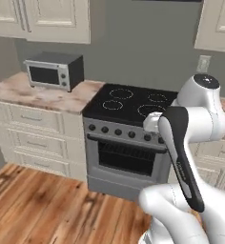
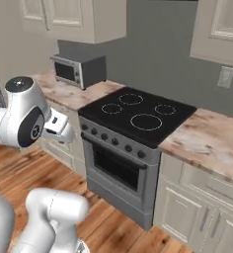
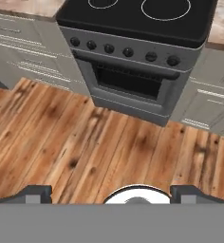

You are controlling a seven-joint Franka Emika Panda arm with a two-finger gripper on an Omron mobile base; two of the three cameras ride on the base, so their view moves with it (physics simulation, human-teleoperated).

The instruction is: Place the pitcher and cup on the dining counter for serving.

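Observation:
The pitcher, the cup and the dining counter are out of view. My gripper (image 3: pixel 112 194) is open, its two dark fingertips (image 3: pixel 38 193) set wide apart at the bottom of the hand view with nothing between them. It hangs over the wooden floor (image 3: pixel 85 142) and points down and forward at the front of a stove (image 3: pixel 133 19). The hand (image 1: pixel 153 123) is folded in close to the arm, in front of the stove's knob panel.
A black cooktop stove (image 1: pixel 133 102) with a grey oven door (image 3: pixel 128 85) stands ahead. A microwave (image 1: pixel 52 71) sits on the marbled wall counter (image 1: pixel 43 95) to its left. More marbled counter (image 2: pixel 212 138) runs right over cream cabinets. Wooden floor (image 1: pixel 47 200) lies open in front.

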